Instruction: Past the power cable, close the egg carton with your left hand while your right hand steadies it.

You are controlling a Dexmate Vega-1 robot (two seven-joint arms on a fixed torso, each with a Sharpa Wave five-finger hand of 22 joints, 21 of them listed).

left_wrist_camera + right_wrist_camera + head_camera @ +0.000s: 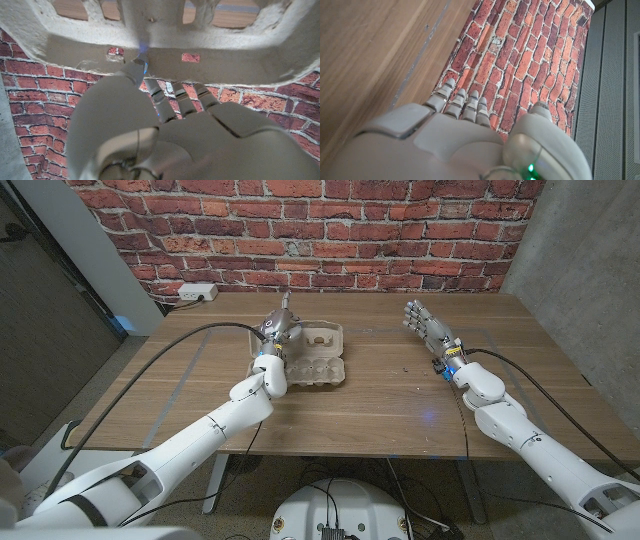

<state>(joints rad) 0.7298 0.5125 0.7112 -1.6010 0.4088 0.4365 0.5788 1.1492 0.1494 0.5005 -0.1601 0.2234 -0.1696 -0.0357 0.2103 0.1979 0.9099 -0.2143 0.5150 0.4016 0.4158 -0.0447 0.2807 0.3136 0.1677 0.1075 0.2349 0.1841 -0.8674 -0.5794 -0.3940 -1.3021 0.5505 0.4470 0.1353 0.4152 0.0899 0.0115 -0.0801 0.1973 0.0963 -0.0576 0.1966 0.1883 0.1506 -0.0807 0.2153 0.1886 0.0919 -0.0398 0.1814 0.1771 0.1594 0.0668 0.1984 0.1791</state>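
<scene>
Head view gives us the wooden surface (pixel 380 395) first, running back to a brick wall (pixel 330 230), with a white power strip (pixel 197 292) lying at the far left corner. A dark cable (pixel 170 352) crosses the left part of the surface; we take it to be the arm's own lead, and whether it is the power cable the task means we cannot tell.

Our left arm (pixel 190 442) reaches in from the near left edge toward the egg carton (pixel 312 360), which lies open, left of the middle and nearer the far edge: its cup tray faces up on the near side and the lid (pixel 322 335) lies back toward the wall. Our left hand (pixel 276 335) is at the carton's left end by the lid, seemingly placed to catch the lid's edge. The left wrist view shows its fingers (pixel 180 100) stretched out just beneath a pulp wall of the carton; we cannot tell whether they touch or pinch it.

Our right hand (pixel 424 322) stands well apart, toward the far right of the surface, fingers extended roughly level toward the wall, holding nothing. In our judgement it must cross to the carton to steady it before the lid swings over.
</scene>
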